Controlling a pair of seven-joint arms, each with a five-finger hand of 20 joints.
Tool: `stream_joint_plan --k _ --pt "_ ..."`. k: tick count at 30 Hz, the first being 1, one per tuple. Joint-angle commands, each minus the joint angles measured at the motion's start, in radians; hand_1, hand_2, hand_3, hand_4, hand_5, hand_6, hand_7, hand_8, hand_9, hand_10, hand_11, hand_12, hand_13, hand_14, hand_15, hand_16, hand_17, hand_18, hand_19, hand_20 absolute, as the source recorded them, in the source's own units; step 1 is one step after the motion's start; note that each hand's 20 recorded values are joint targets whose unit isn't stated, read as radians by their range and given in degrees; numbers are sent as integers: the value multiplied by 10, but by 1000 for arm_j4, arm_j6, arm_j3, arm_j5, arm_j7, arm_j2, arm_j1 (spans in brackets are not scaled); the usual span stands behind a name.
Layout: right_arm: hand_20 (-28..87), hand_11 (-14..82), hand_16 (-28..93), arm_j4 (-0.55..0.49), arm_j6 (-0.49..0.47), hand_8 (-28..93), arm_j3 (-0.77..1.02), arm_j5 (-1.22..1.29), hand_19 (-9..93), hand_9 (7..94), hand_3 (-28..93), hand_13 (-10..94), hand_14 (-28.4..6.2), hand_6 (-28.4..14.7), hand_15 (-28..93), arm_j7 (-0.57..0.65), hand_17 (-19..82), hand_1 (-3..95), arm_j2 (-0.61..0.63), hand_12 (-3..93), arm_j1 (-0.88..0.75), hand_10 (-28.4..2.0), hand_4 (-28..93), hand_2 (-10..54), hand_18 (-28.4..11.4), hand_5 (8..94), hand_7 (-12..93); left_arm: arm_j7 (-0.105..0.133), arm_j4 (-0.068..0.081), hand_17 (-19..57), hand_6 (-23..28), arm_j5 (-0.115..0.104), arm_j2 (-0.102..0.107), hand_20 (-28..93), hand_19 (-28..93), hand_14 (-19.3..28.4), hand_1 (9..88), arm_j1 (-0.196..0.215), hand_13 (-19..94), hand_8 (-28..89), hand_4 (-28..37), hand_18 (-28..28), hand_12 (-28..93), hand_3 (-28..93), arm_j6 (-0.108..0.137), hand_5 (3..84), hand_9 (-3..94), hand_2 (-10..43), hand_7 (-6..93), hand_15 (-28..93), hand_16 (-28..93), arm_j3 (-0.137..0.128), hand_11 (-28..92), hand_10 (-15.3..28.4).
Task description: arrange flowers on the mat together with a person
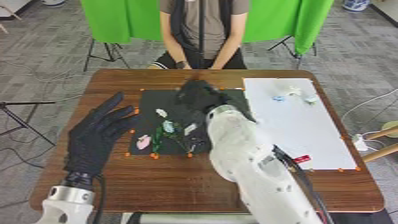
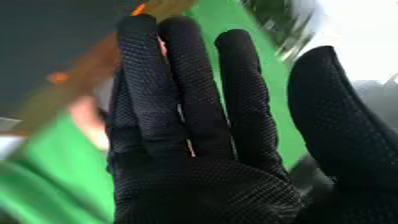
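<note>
In the head view my right hand (image 1: pixel 201 96) is over the upper part of the black mat (image 1: pixel 151 104). The right wrist view has my right hand (image 2: pixel 204 185) with its fingers straight and nothing held. My left hand (image 1: pixel 96 134) stands open left of the mat. Lower on the mat lie a pink flower (image 1: pixel 143 142), a pale blue flower (image 1: pixel 169 126) and white flowers (image 1: pixel 161 113) with green stems (image 1: pixel 157 139). On the white mat (image 1: pixel 293 130) at the right are a small blue flower (image 1: pixel 278 98) and a white one (image 1: pixel 294 91).
A red object (image 1: pixel 302 159) lies near the white mat's lower edge. Orange pieces (image 1: pixel 155 156) mark the mats' borders. Across the brown table (image 1: pixel 169 175) a person sits, hands low beyond its far edge.
</note>
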Motion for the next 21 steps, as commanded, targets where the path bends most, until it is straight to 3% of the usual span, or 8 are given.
stream_joint_plan --k 1,4,9,10,12,16,19,21 --pt "111 172 60 -124 144 -129 364 927 636 644 857 508 -205 -21 468 -82 80 235 62 121 -244 -194 -282 21 -190 621 116 60 25 -66 95 -23 5 -127 650 283 203 45 284 -84 -283 270 113 755 60 374 364 63 99 486 -91 -8 240 216" --pt "120 167 67 -138 128 -126 439 1103 603 587 852 457 -220 -25 451 -192 59 201 70 119 -342 -206 -283 48 -188 569 113 78 31 -70 94 -30 6 -109 632 282 199 50 283 -84 -283 267 114 751 71 375 363 63 98 482 -91 -11 238 216" --pt "135 141 72 -139 109 -122 517 1406 575 526 838 413 -228 -16 416 -301 39 161 44 112 -471 -198 -283 77 -195 498 101 85 39 -72 90 -34 -3 -34 603 281 192 60 282 -81 -283 269 116 749 77 373 360 64 94 477 -84 -12 227 212" --pt "138 138 75 -138 119 -121 516 1415 572 521 836 410 -229 -13 414 -320 37 155 42 112 -483 -198 -283 82 -195 490 100 92 41 -72 89 -44 1 -30 603 280 192 62 282 -82 -283 270 116 748 89 372 359 64 93 476 -84 -5 226 212" --pt "142 135 78 -147 129 -120 514 1388 569 517 835 407 -231 -9 413 -350 34 151 43 113 -514 -198 -283 85 -196 473 95 92 45 -49 88 -40 -2 -21 632 279 190 61 284 -83 -283 276 114 747 88 371 358 65 91 472 -87 1 223 211" --pt "150 132 84 -162 156 -118 501 1270 564 514 836 405 -232 -2 415 -396 30 146 61 114 -539 -195 -283 87 -197 460 95 80 46 -5 86 6 -6 -42 700 268 188 55 292 -82 -283 283 110 747 107 369 356 65 87 446 -89 14 210 208" --pt "158 133 87 -162 133 -119 495 1208 558 519 838 406 -232 0 416 -420 28 145 78 116 -535 -194 -283 88 -198 462 100 93 50 -21 84 -3 2 -137 712 267 187 49 288 -83 -283 282 115 748 101 365 352 65 88 433 -71 24 201 205" --pt "162 133 89 -155 124 -120 485 1168 554 521 838 405 -230 1 416 -443 27 145 97 117 -525 -194 -283 89 -198 466 103 105 55 -44 80 -3 11 -151 681 267 185 39 286 -83 -283 279 115 749 111 362 348 65 89 435 -72 37 199 202"
